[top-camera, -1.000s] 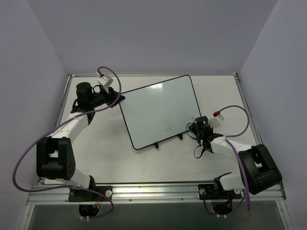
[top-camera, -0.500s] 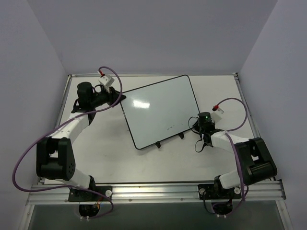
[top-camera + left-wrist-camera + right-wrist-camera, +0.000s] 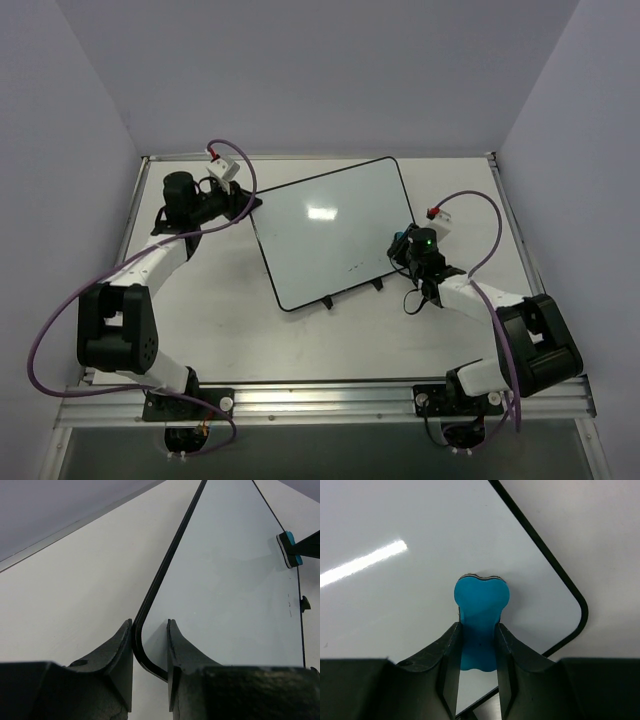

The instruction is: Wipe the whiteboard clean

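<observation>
The whiteboard (image 3: pixel 330 225) lies tilted on the table, with two black clips on its near edge. A few faint dark marks (image 3: pixel 355 267) remain near that edge. My left gripper (image 3: pixel 250 207) is closed over the board's left corner; in the left wrist view (image 3: pixel 149 640) the black frame runs between its jaws. My right gripper (image 3: pixel 403 243) is shut on the blue eraser (image 3: pixel 481 605) and presses it on the board by its right corner. The eraser also shows in the left wrist view (image 3: pixel 289 549).
The white table (image 3: pixel 200 320) is ringed by a metal rim, with grey walls on three sides. Purple cables loop from both arms. The board's clips (image 3: pixel 327 302) stick out toward the near side.
My right gripper has moved with the eraser from the board's near right corner a little farther up the board, away from me and slightly left. The left gripper has kept its hold.
</observation>
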